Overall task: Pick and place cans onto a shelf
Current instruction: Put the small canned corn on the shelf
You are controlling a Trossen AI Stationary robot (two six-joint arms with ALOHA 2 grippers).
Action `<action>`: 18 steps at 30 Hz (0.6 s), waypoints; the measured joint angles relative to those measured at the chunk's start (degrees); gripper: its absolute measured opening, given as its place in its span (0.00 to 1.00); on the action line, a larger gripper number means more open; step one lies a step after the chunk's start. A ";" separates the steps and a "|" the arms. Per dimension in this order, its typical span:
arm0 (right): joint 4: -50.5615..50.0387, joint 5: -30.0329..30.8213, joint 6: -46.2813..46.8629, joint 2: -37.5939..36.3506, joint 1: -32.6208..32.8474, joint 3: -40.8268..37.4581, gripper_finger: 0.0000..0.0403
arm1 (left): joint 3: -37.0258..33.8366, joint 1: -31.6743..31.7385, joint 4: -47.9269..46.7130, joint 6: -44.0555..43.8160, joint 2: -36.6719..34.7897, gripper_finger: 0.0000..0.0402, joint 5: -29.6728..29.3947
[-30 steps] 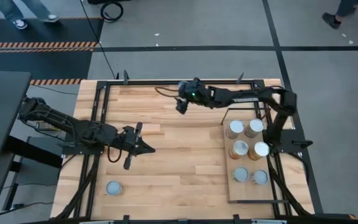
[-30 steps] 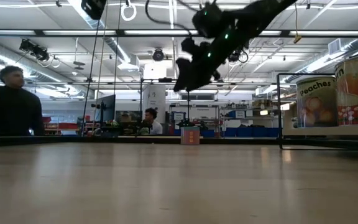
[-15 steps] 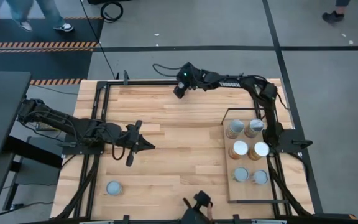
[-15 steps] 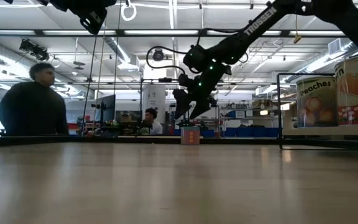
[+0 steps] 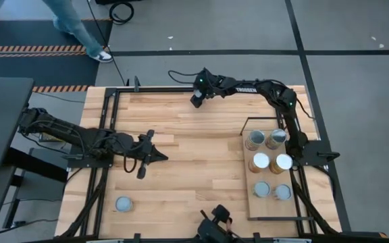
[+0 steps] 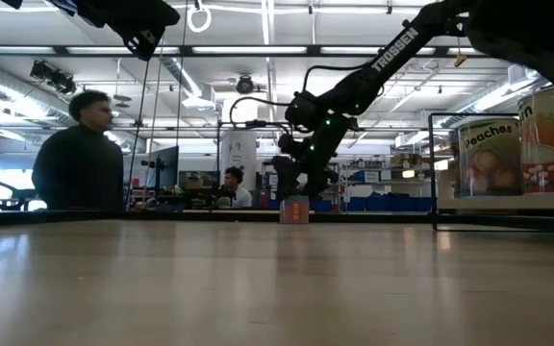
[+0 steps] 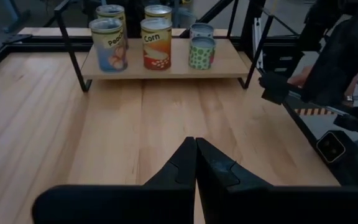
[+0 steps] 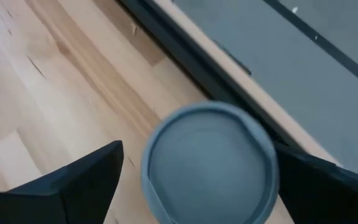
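Observation:
My right gripper [image 5: 196,100] is open, reached out to the table's far edge. It hangs over a small can with a blue-grey top [image 8: 209,163], one finger on either side. I cannot tell whether they touch it. In the low view this can [image 6: 294,210] stands upright on the table under the gripper [image 6: 296,188]. My left gripper [image 5: 161,159] is shut and empty at the middle left, pointing at the shelf [image 5: 265,210]. Several cans [image 5: 260,162] stand on the shelf at the right. One can [image 5: 123,203] stands near the front left.
A black frame [image 5: 181,88] runs along the table's far edge, just behind the far can. A dark object [image 5: 216,223] sits at the near edge. The shelf's near end is bare. A person [image 6: 80,154] stands beyond the table.
My right gripper has gone toward the table's far edge and down, and now stands over the can there. The person beyond the table has walked to the right in the low view.

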 joint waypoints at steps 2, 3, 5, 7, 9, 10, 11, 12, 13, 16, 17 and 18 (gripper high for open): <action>-0.02 0.12 -0.48 0.68 0.12 -0.05 0.96 | 0.01 0.00 -0.84 0.00 0.00 0.03 -0.02; 0.04 0.21 -0.55 0.93 0.15 -0.05 0.96 | -0.01 0.00 -0.93 0.00 0.00 0.03 0.00; -0.41 0.54 -0.15 0.97 0.31 -0.11 0.93 | 0.01 -0.02 -1.04 -0.09 0.00 0.03 0.00; 1.29 0.87 0.24 0.86 0.53 -0.07 0.90 | 0.01 -0.02 -1.06 -0.22 0.00 0.03 0.02; 2.41 2.38 0.26 0.84 0.72 -0.05 0.86 | -0.01 -0.02 -1.04 -0.22 0.00 0.03 0.00; 2.86 3.19 0.28 0.84 0.81 -0.06 0.84 | 0.01 -0.02 -1.05 -0.22 0.00 0.03 0.00; 3.20 3.56 0.28 0.84 0.85 -0.06 0.82 | 0.00 -0.02 -1.06 -0.24 0.00 0.03 0.00; 3.44 3.55 0.30 0.84 0.85 -0.06 0.79 | -0.01 -0.02 -1.06 -0.35 0.00 0.03 0.00; 3.46 3.55 0.38 0.84 0.85 -0.05 0.77 | 0.01 -0.02 -1.05 -0.50 0.00 0.03 0.01; 3.20 3.55 0.50 0.84 0.85 -0.05 0.72 | 0.00 -0.02 -1.06 -0.68 0.00 0.03 0.02; 3.12 3.55 0.54 0.82 0.85 -0.05 0.72 | 0.01 -0.03 -1.09 -0.68 0.00 0.03 0.02; 2.90 3.55 0.89 0.80 0.85 -0.03 0.72 | 0.01 -0.08 -1.13 -0.68 0.00 0.03 0.00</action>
